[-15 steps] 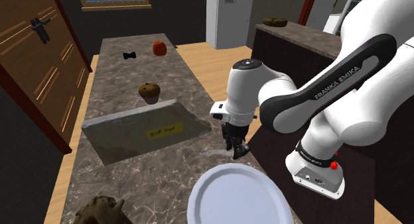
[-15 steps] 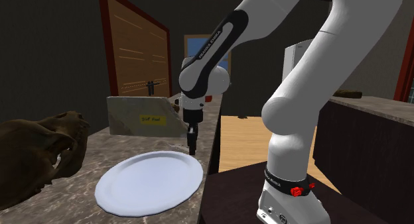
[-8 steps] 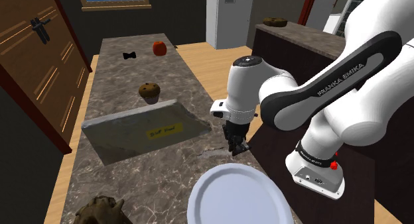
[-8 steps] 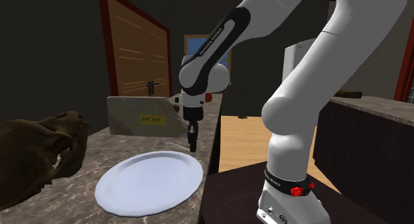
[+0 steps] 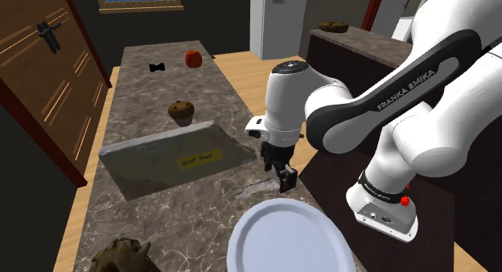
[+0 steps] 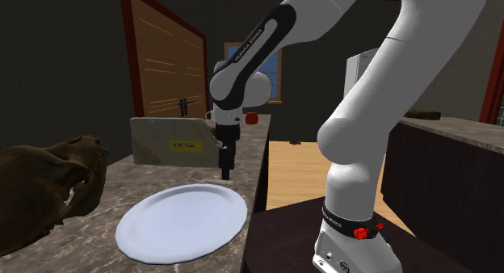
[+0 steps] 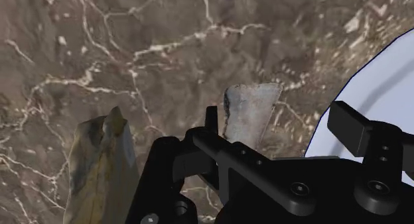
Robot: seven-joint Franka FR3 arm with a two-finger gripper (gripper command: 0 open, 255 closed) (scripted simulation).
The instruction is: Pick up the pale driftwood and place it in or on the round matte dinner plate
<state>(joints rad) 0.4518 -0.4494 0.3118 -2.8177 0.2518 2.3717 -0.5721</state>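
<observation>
The pale grey driftwood (image 7: 249, 113) lies on the marble counter between my fingers, close to one finger (image 7: 211, 122) and well apart from the other (image 7: 351, 126). My black gripper (image 7: 281, 123) is open and holds nothing. In the shoulder view the gripper (image 5: 277, 172) hangs low over a pale sliver of driftwood (image 5: 259, 184), just behind the round white plate (image 5: 290, 240). From the second exterior view the gripper (image 6: 224, 168) stands just past the plate's (image 6: 182, 219) far rim. A curved edge of the plate (image 7: 388, 83) shows beside the wider finger.
A grey tray (image 5: 173, 160) with a yellow label lies to the shoulder view's left of the gripper. A brown skull-like lump (image 5: 121, 256) sits near the plate. A muffin (image 5: 181, 112), a red fruit (image 5: 193, 58) and a small black object (image 5: 157, 68) lie farther back. A jagged brownish piece (image 7: 99, 163) sits beside the hand.
The gripper has shifted toward the shoulder view's left, turned about its axis, and its fingers have stayed open.
</observation>
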